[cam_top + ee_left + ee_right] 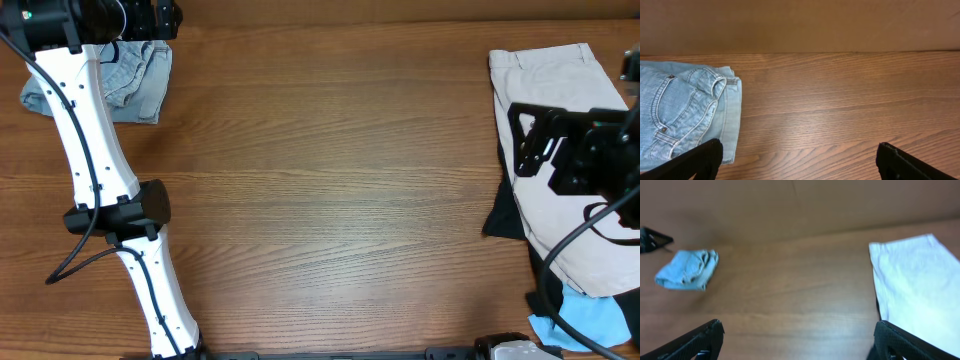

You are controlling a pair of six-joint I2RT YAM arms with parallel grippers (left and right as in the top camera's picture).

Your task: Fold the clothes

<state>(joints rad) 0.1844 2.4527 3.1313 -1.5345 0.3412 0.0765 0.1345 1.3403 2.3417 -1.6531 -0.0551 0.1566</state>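
Observation:
The faded light-blue denim shorts point(135, 85) lie folded in a small bundle at the table's back left corner; they also show as denim shorts point(685, 110) and denim shorts point(687, 270). My left gripper point(160, 18) hovers at their back right edge, open and empty, as the left gripper point(799, 152) shows over bare wood. Beige shorts point(560, 90) lie flat at the right, seen too as beige shorts point(915, 285). My right gripper point(518, 140) hangs open above their left edge, holding nothing; in its own view the right gripper point(799, 332) stands wide.
A black garment point(505, 215) sticks out from under the beige shorts, and a pale-blue garment point(590, 320) lies at the front right corner. A brown wall point(800, 25) runs along the table's back edge. The left arm point(95, 170) stretches along the left side.

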